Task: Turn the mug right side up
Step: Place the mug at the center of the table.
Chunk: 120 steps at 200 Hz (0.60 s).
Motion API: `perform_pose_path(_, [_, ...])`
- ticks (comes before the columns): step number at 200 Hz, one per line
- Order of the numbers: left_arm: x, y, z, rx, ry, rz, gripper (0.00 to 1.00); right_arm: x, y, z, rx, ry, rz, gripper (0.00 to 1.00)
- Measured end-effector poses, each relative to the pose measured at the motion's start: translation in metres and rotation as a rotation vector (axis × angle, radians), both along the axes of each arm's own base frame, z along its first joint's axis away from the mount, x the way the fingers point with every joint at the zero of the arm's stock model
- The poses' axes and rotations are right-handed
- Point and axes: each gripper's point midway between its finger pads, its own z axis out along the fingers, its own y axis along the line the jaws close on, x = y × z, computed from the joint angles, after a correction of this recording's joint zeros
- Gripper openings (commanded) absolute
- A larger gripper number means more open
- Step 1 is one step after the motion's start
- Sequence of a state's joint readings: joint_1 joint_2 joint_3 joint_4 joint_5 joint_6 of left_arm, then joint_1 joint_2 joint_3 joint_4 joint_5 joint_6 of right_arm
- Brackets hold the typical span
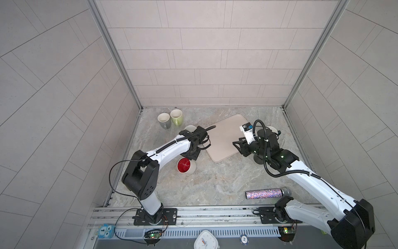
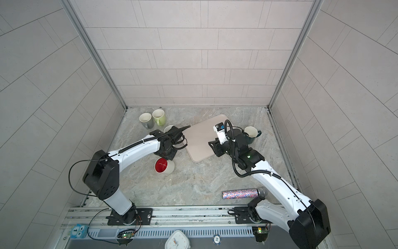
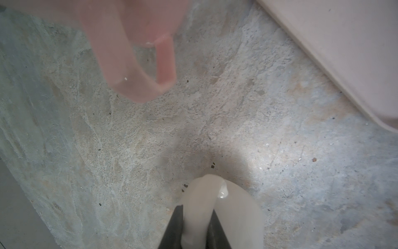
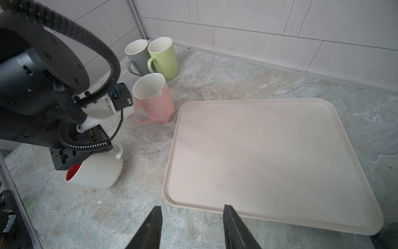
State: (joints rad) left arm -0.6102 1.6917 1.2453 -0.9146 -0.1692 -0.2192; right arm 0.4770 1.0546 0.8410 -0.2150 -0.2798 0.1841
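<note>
The mug [image 1: 187,168] is white with a red inside. It lies tipped on its side on the stone table, with its mouth toward the front left in both top views [image 2: 164,166]. My left gripper [image 3: 197,208] is shut on the mug's white handle [image 3: 201,200], and its wrist hangs right over the mug [image 4: 97,170]. My right gripper [image 4: 191,208] is open and holds nothing, low over the table just off the near edge of the beige tray [image 4: 269,151]. It sits well apart from the mug [image 1: 235,145].
A pink mug [image 4: 154,99] stands upright between the tray and my left arm. Grey [image 1: 164,119] and green [image 1: 177,116] mugs stand at the back left. A dark teal mug [image 2: 251,133] stands behind my right arm. A glittery microphone [image 1: 267,193] lies at the front right.
</note>
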Motion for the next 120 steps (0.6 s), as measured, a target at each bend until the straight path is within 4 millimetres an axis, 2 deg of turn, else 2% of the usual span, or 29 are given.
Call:
perform_pose_path(65, [0.005,-0.01,-0.005,0.037,0.036,-0.021,0.0,-0.001,-0.002,-0.003,-0.011,0.012,-0.008,0.48])
perform_pose_path(80, [0.004,-0.011,-0.005,0.04,0.035,-0.023,0.16,0.0,-0.003,-0.004,-0.014,0.01,-0.014,0.49])
perform_pose_path(97, [0.005,-0.012,-0.005,0.035,0.032,-0.019,0.27,0.001,-0.004,-0.004,-0.017,0.009,-0.021,0.52])
perform_pose_path(120, [0.019,-0.023,-0.004,-0.017,-0.027,0.003,0.47,0.001,-0.005,-0.004,-0.023,0.006,-0.027,0.61])
